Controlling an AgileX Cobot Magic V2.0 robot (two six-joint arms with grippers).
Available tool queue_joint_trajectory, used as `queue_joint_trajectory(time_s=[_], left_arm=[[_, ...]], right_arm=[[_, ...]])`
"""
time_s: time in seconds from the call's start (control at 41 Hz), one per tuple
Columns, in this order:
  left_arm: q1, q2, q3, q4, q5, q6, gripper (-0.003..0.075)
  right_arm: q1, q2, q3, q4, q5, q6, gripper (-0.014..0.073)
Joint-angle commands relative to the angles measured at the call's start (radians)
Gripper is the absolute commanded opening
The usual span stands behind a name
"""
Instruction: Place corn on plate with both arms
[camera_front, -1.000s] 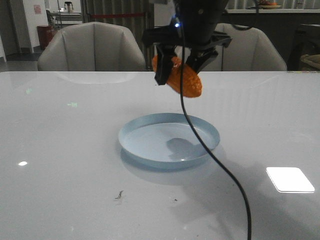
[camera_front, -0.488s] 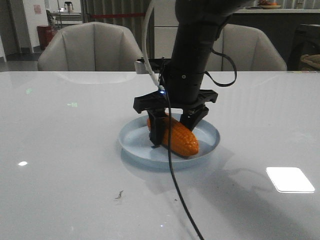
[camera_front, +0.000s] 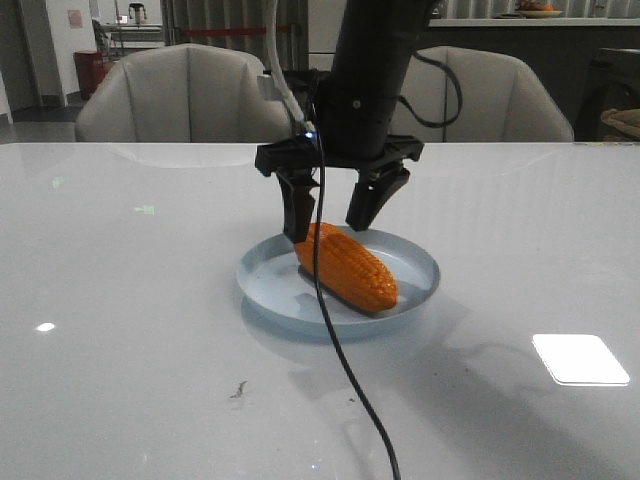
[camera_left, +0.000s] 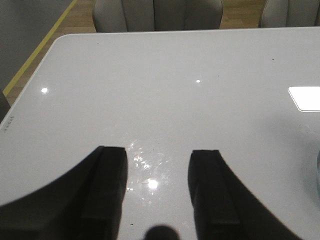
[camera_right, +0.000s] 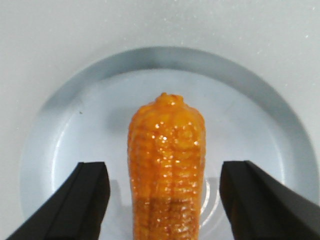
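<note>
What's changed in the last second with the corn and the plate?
The right claw carried the corn down onto the plate, let go, and has risen slightly, open above it. The plate stayed where it was.

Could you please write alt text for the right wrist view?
An orange corn cob lies on a pale blue plate on a white table. The right tool is open above it, one black finger on each side, neither touching.
</note>
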Motion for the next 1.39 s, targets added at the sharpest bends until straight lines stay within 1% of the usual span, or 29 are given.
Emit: queue_joint_trajectory(time_s=[0.0, 0.098, 0.244, 0.463, 0.585, 0.683, 0.756, 0.878, 1.024, 1.195, 1.268, 1.366], left_arm=[[0.001, -0.009, -0.028, -0.015, -0.075, -0.001, 0.0368], [0.001, -0.009, -0.028, -0.015, -0.075, -0.001, 0.0368], [0.001, -0.009, -0.028, -0.015, -0.075, -0.001, 0.0368], [0.001, -0.009, -0.028, -0.015, -0.075, -0.001, 0.0368], [0.001, -0.009, -0.028, -0.015, -0.075, -0.001, 0.0368], [0.001, -0.009, -0.028, -0.015, -0.075, -0.001, 0.0368], [0.001, -0.009, -0.028, -0.015, -0.075, -0.001, 0.0368], [0.001, -0.007, -0.028, -0.015, -0.075, -0.001, 0.0368], [0.001, -0.007, -0.028, -0.013, -0.075, -0.001, 0.0368], [0.001, -0.007, -0.028, -0.013, -0.075, -0.001, 0.0368], [0.001, -0.007, -0.028, -0.013, -0.075, -0.001, 0.0368], [0.001, -0.007, -0.028, -0.013, -0.073, -0.001, 0.0368]], right_arm=[[-0.020, -0.101, -0.084, -0.036, 0.053, -0.011, 0.0573], [-0.042, -0.138, -0.130, -0.045, 0.103, -0.021, 0.0573], [-0.093, -0.245, -0.143, -0.037, 0.097, -0.021, 0.0573], [-0.205, -0.442, -0.143, -0.035, 0.100, -0.021, 0.0573], [-0.269, -0.528, -0.121, -0.035, 0.093, -0.027, 0.0573], [-0.317, -0.607, -0.061, -0.035, 0.069, -0.036, 0.0570], [-0.345, -0.669, 0.011, -0.035, 0.032, -0.046, 0.0570], [-0.394, -0.798, 0.194, -0.035, -0.063, -0.047, 0.0570], [-0.451, -0.965, 0.483, -0.035, -0.198, -0.047, 0.0570], [-0.531, -1.170, 0.799, -0.022, -0.277, -0.040, 0.0570], [-0.546, -1.247, 0.919, -0.017, -0.308, -0.040, 0.0570], [-0.547, -1.346, 1.038, -0.014, -0.356, -0.040, 0.0570]])
